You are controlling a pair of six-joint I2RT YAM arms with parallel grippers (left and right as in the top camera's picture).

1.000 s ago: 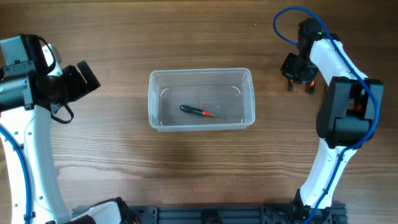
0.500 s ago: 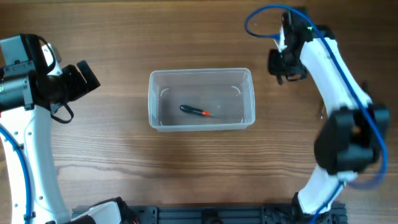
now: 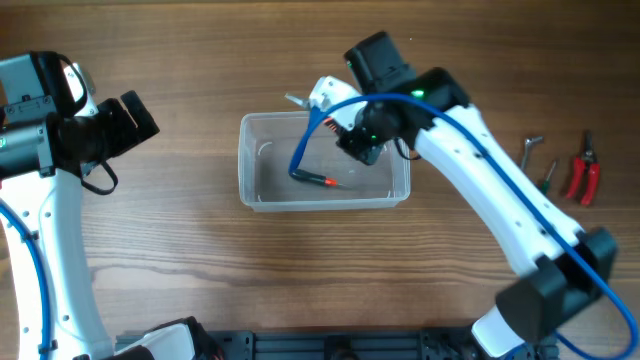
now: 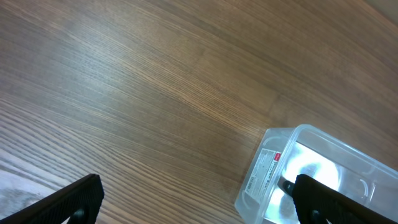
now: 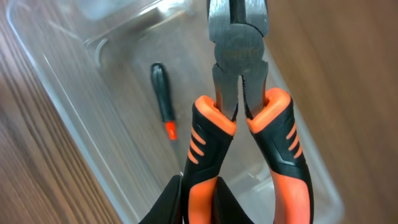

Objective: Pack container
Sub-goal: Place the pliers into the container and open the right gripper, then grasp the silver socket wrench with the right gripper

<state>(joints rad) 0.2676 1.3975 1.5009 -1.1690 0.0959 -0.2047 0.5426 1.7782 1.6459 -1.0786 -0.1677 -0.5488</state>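
- The container (image 3: 243, 160) sits at the middle of the wooden table (image 3: 180, 260), long side running left to right.
- A white sticker (image 4: 264, 172) with a red mark is on its end wall; the print is too small to read.
- A small screwdriver (image 5: 163, 102) with a black handle and an orange collar lies on the container floor.
- The right gripper (image 5: 200, 208) hangs over the container, fingers clamped on one orange-and-black handle of the pliers (image 5: 239, 56).
- Faint writing shows on the pliers.
- The left gripper (image 4: 199, 202) is well left of the container, fingers spread wide and holding nothing.
- Red-handled cutters (image 3: 582, 172) and a wrench lie at the table's right.
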